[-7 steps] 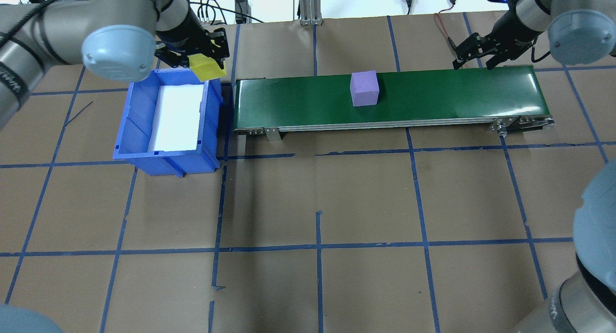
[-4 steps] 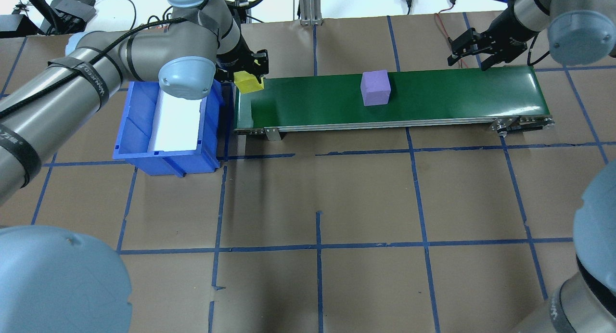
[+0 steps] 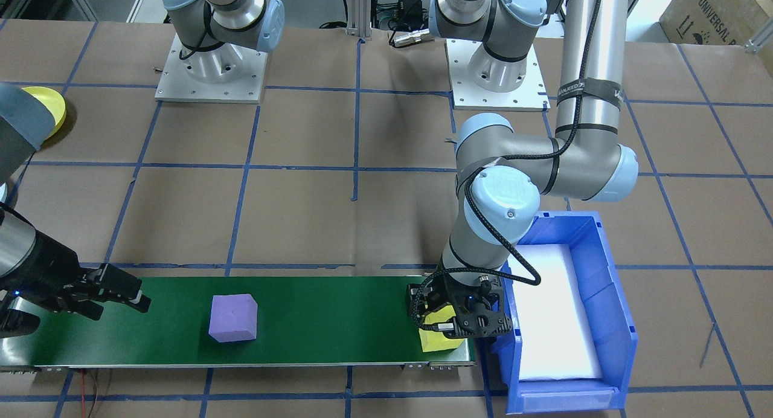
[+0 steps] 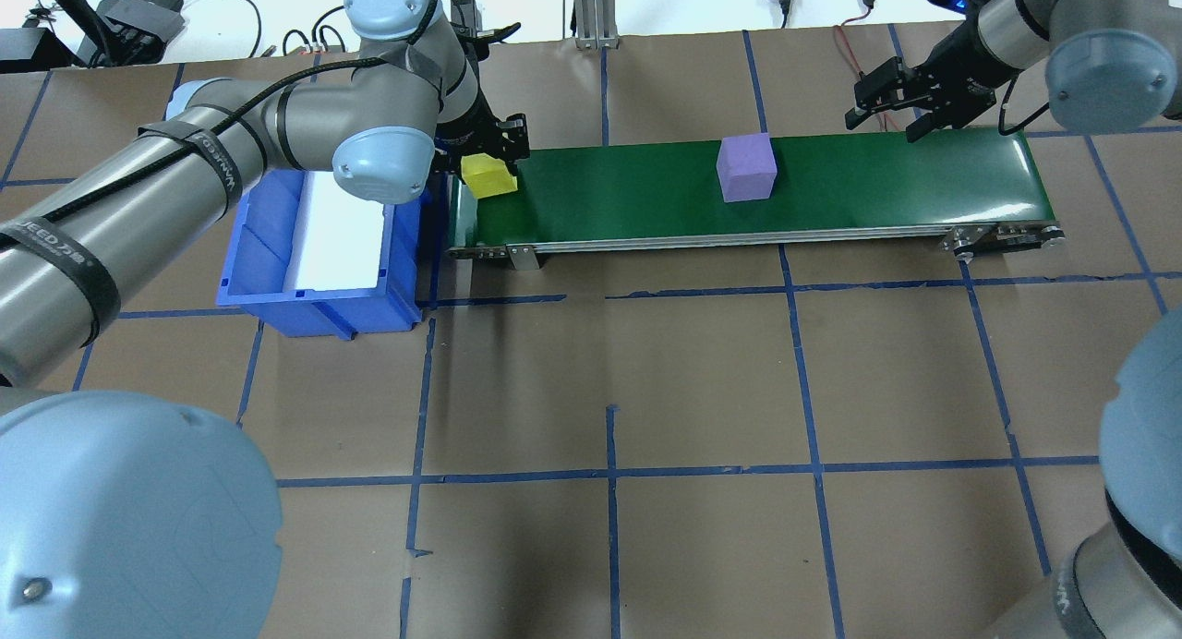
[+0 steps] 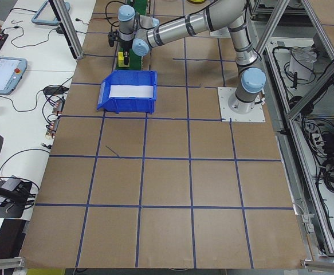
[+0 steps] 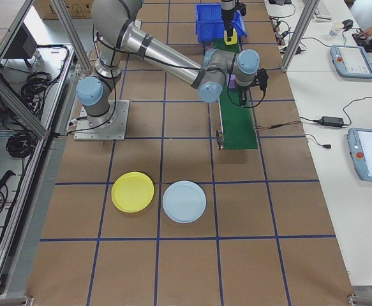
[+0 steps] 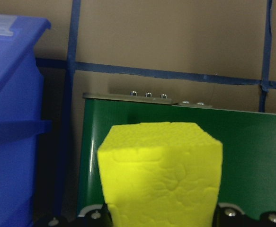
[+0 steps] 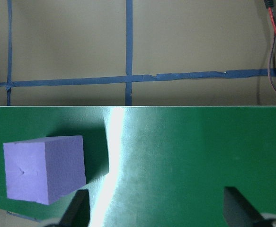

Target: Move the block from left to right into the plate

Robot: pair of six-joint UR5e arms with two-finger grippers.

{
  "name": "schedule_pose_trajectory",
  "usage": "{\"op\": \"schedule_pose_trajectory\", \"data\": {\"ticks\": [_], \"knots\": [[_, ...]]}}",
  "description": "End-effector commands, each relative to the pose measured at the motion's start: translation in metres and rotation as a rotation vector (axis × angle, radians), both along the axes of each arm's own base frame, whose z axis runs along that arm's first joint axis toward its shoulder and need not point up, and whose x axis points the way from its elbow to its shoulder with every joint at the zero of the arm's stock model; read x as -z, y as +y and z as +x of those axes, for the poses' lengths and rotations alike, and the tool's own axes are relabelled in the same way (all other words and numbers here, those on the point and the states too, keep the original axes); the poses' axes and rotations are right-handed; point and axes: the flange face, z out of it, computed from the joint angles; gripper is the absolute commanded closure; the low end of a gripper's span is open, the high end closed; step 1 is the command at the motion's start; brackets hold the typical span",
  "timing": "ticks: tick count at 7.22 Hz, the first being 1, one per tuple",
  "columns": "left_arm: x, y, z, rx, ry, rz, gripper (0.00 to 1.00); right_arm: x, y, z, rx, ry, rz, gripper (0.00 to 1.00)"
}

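Yellow foam block sits clamped between the fingers of the left gripper, low over the 9 o'clock end of the long green conveyor belt, just beside the blue plastic bin with a white foam liner. Toward 3 o'clock on the same belt rests a purple foam cube, apart from both grippers. At the belt's 3 o'clock end, the right gripper hangs with its fingers spread and nothing between them, while round yellow plate and round pale blue plate lie side by side on the brown paper-covered table, well apart from the belt.
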Motion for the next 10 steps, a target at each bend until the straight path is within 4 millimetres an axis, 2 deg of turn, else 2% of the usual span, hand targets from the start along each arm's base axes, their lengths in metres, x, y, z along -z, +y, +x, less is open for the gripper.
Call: {"op": "schedule_pose_trajectory", "data": {"ticks": [1, 3, 5, 6, 7, 9, 10], "knots": [[-0.06, 0.023, 0.004, 0.012, -0.012, -0.017, 0.0, 0.0, 0.0, 0.0, 0.0, 0.0, 0.0, 0.0], [-0.141, 0.074, 0.013, 0.008, -0.018, 0.033, 0.0, -0.001, 0.001, 0.0, 0.001, -0.002, -0.002, 0.0], [-0.196, 0.136, 0.021, 0.006, -0.032, 0.125, 0.0, -0.001, 0.001, 0.001, 0.002, -0.003, -0.002, 0.0], [-0.203, 0.151, 0.024, 0.004, -0.05, 0.16, 0.0, -0.006, -0.002, -0.001, -0.005, 0.004, -0.015, 0.0], [-0.205, 0.156, 0.027, 0.0, -0.058, 0.166, 0.0, -0.001, 0.0, 0.0, -0.005, 0.0, -0.007, 0.0], [-0.203, 0.142, 0.081, -0.101, -0.046, 0.184, 0.0, 0.009, -0.002, -0.001, -0.006, 0.003, -0.002, 0.0], [-0.202, 0.142, 0.086, -0.11, -0.044, 0.186, 0.0, 0.012, -0.002, -0.002, -0.01, 0.01, 0.003, 0.0]]}}
